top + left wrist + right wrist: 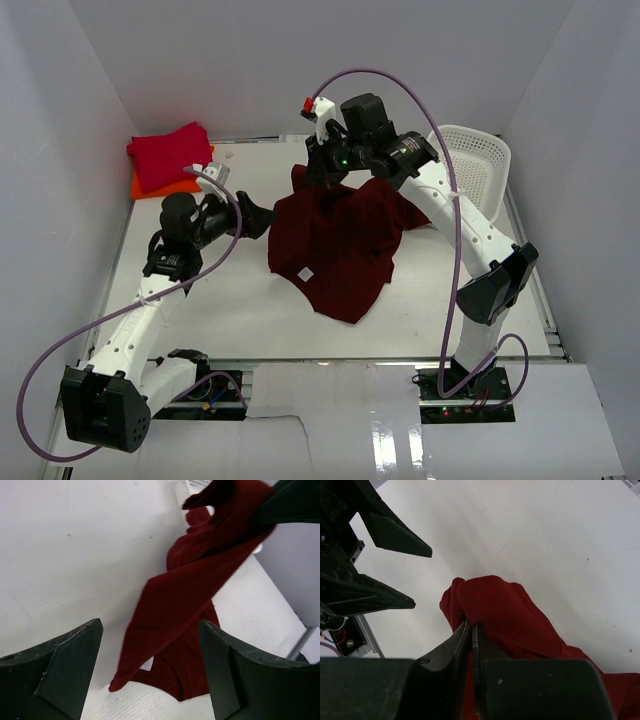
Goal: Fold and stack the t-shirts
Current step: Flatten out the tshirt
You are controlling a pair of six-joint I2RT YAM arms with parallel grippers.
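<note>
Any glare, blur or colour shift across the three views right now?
Top external: even light, soft shadows, glare only on the glossy sheet at the bottom. Left wrist: maroon shirt blurred, own fingers dark, slightly soft. Right wrist: table near blown out, shirt reads redder than from above, right pincer shut on it.

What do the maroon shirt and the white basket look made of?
Maroon shirt: soft, matte knit cloth, likely cotton; it drapes and creases where it hangs.
Basket: probably rigid white plastic; it has an even grid of holes and a smooth rim.
</note>
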